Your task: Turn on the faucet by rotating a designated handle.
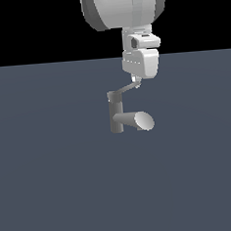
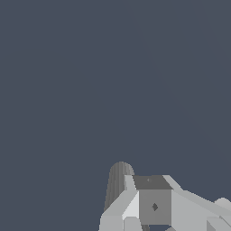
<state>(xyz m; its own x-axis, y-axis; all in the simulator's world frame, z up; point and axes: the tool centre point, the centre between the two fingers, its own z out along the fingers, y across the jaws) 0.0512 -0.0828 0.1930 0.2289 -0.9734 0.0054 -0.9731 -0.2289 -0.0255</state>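
light: flat, even, dim | shadows: none cast | focus: sharp, coarse render | glare: none

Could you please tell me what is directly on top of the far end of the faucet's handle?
The end effector sits right above the outer tip of the handle, which slants up from the faucet post. The tip itself is covered, so whether the fingers actually clamp it cannot be seen.

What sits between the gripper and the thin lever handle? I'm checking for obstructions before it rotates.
Nothing: in the exterior view the white gripper already meets the outer end of the thin, flat light-grey lever handle, with no visible gap.
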